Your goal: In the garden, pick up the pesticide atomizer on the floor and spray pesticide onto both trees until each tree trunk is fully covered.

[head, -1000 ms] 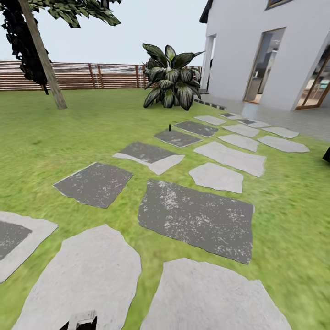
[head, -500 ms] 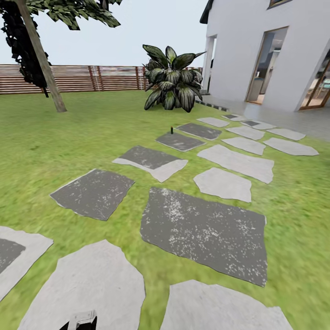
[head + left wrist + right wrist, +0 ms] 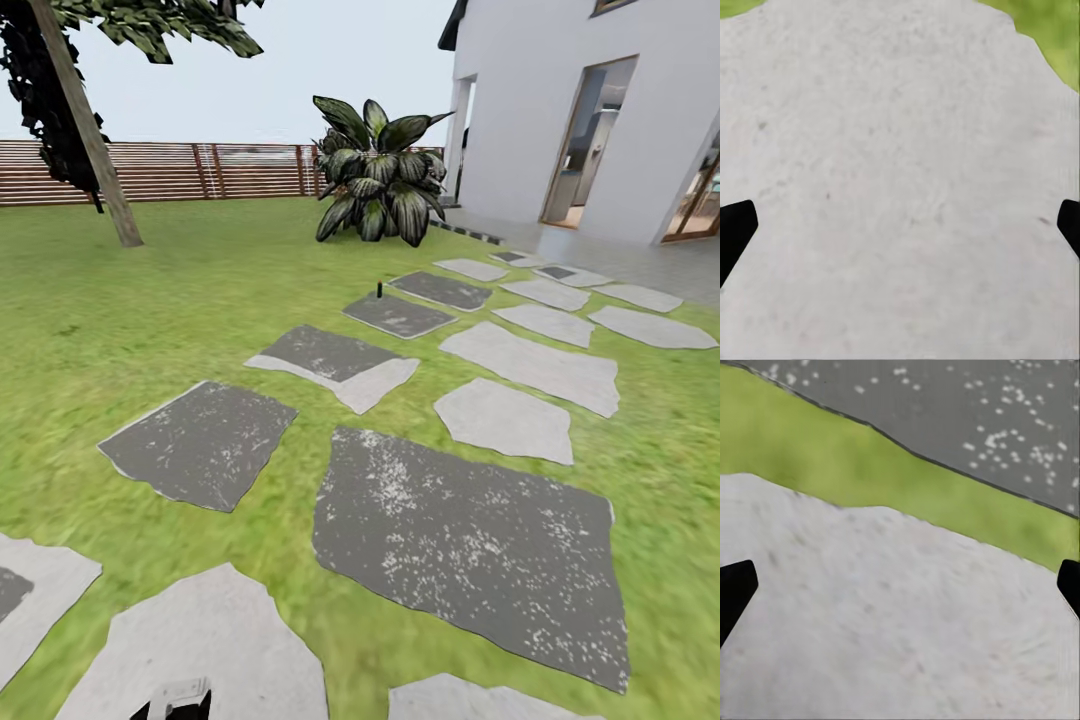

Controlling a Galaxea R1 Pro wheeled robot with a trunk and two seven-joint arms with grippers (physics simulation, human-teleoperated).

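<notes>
Simply lawn (image 3: 200, 290), stepping stones (image 3: 470, 535), tree (image 3: 85, 130), striped-leaf plant, fence, house.

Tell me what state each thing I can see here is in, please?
Tree trunk: leaning, bark bare.
Striped-leaf plant: upright by the house.
Small dark object: standing on a dark stepping stone; too small to identify.
Left gripper: fingers wide apart, empty.
Right gripper: fingers wide apart, empty.

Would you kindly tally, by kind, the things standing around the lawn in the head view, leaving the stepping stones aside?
tree trunk: 1
broad-leaf plant clump: 1
wooden fence: 1
white house: 1
Total: 4
</notes>
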